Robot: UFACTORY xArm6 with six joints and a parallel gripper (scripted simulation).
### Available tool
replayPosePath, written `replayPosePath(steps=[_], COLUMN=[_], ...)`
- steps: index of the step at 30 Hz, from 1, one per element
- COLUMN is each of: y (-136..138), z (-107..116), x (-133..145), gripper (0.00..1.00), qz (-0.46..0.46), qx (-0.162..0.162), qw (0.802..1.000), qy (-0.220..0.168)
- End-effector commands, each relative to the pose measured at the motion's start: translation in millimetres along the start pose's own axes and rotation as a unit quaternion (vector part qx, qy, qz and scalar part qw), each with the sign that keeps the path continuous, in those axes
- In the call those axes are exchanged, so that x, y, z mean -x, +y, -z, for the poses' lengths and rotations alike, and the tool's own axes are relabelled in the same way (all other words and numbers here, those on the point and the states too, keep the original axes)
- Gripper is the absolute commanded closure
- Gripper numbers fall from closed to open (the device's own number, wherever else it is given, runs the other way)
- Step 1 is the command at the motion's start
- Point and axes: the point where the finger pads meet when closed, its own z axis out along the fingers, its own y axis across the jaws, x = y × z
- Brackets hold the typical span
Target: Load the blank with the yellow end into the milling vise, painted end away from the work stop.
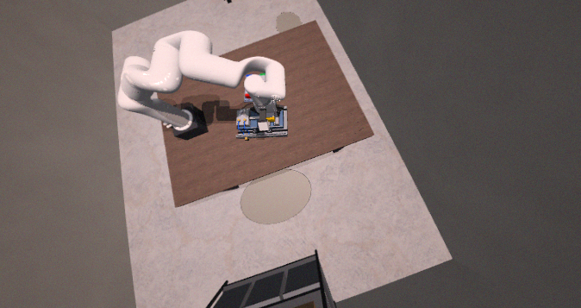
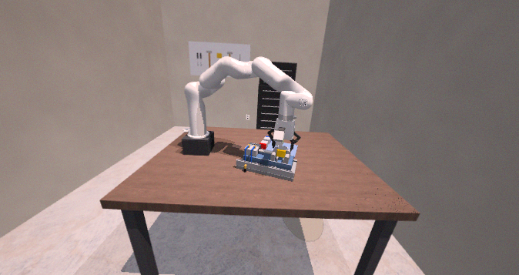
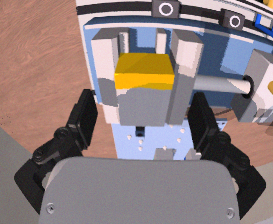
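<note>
The blank with the yellow end (image 3: 143,72) (image 2: 281,152) (image 1: 270,118) lies in the vise between two grey jaw blocks, the left one (image 3: 106,56) and the right one (image 3: 185,52). Its yellow end points away from the wrist camera and its grey body runs toward it. My gripper (image 3: 143,102) (image 2: 284,139) is open and empty. It hangs just above the blank, with a black finger on each side, outside the jaws. A rod (image 3: 220,84) runs from the right jaw to a block with blue hoses (image 3: 267,24).
The vise stands on a pale slotted raised plate (image 2: 269,169) on the wooden table (image 2: 215,190). A red-ended blank (image 2: 263,145) (image 1: 247,95) and a green-ended one (image 1: 261,72) lie behind the vise, partly hidden by my arm. The arm's base (image 2: 198,144) stands at the table's back left.
</note>
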Motion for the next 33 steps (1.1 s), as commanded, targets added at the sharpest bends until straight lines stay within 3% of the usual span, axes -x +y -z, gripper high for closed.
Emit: replayPosePath(steps=[1,33], y=[-1.2,-1.2], z=[2.2,8.0], x=[0.0,0.0], gripper=[0.00,0.00], qz=[0.000,0.000], qx=[-0.002,-0.002], qw=[1.000,1.000], qy=[0.000,0.000])
